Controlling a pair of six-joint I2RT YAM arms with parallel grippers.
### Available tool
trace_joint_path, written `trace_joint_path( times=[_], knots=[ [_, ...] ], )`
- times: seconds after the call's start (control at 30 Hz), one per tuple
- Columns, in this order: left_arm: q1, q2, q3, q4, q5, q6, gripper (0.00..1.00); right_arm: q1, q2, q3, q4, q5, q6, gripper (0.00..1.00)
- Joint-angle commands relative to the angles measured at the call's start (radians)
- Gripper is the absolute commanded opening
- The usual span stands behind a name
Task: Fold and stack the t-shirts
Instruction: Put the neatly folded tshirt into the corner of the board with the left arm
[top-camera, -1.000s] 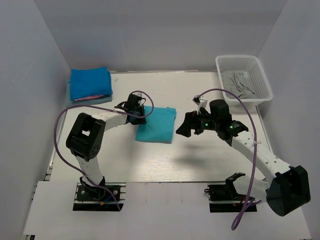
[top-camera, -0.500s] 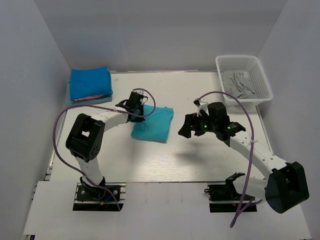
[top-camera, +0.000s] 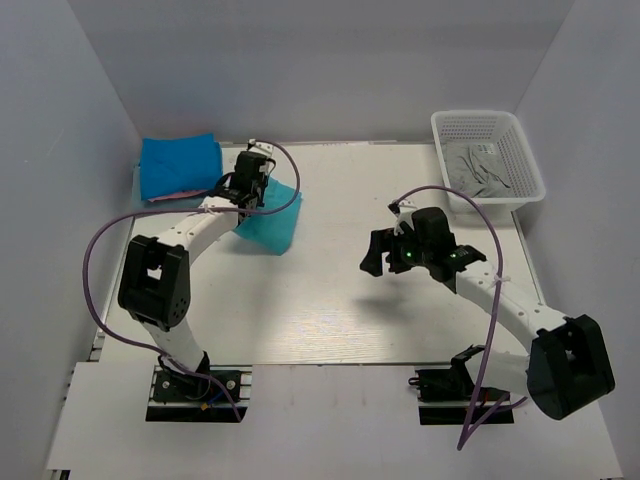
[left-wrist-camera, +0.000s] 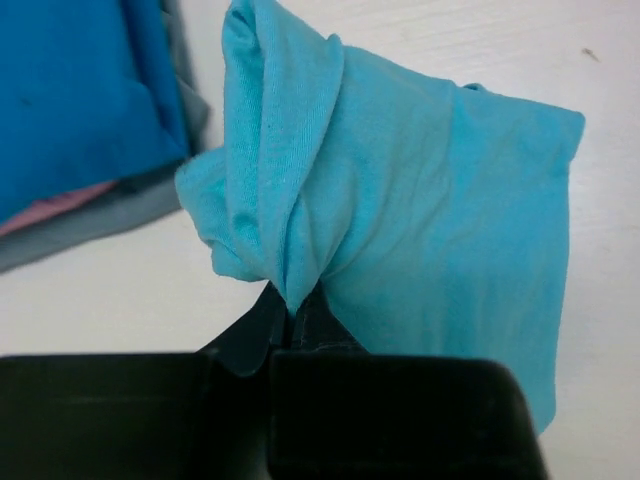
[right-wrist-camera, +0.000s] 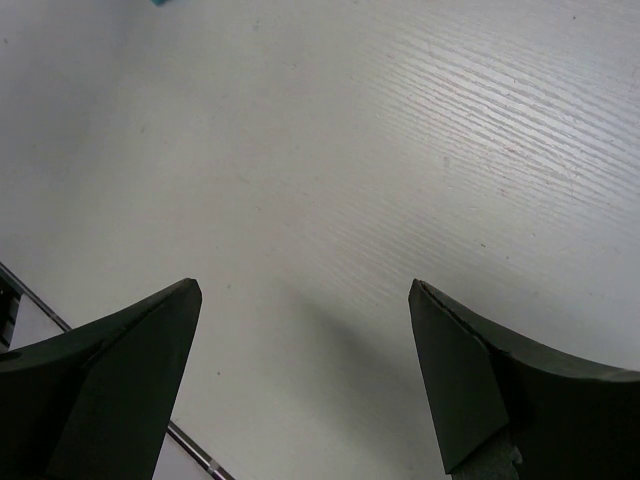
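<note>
Status: the stack (top-camera: 180, 165) sits at the back-left corner of the counter (top-camera: 330, 310). It has a deeper blue tee on top, with a pink edge and a pale grey-blue layer showing under it, so at least three look folded and piled. The turquoise t-shirt (top-camera: 272, 225) is already folded into a compact packet but isn't on the pile yet. It lies just right of the stack, near it, and I can't tell if the bunched edge touches the grey layer. The left claw (left-wrist-camera: 295, 328) is clenched on a gathered corner of that packet, and the fabric twists to a point between its fingers. The pinched end looks raised while the rest seems to trail on the counter. Orientation: the bunched, rolled edge faces the stack and the flat panel fans out to the right. The packet is close to square, so the long axis is weak, running roughly far-to-near with a slight diagonal. The right claw (top-camera: 372, 253) is spread wide and grasps nothing, hanging over bare counter mid-right. The white lattice basket (top-camera: 488, 120) at the back-right holds crumpled grey fabric (top-camera: 480, 172), probably more garments to fold. My read: well along, with the turquoise tee left to land on the pile, then whatever is in the basket.
</note>
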Motion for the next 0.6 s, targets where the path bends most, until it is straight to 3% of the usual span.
trace_joint_path(
  times=[0.0,0.3,0.57],
  knots=[
    [0.041,-0.011,0.074,0.056,-0.049,0.142,0.00,-0.003,0.024,0.008,0.052,0.026,-0.013,0.90],
    [0.159,0.109,0.304,0.048,0.031,0.284,0.00,-0.006,0.080,0.017,0.055,0.026,-0.020,0.90],
    [0.272,0.291,0.678,-0.139,0.098,0.273,0.00,-0.006,0.136,0.047,0.063,-0.013,-0.007,0.90]
  ],
)
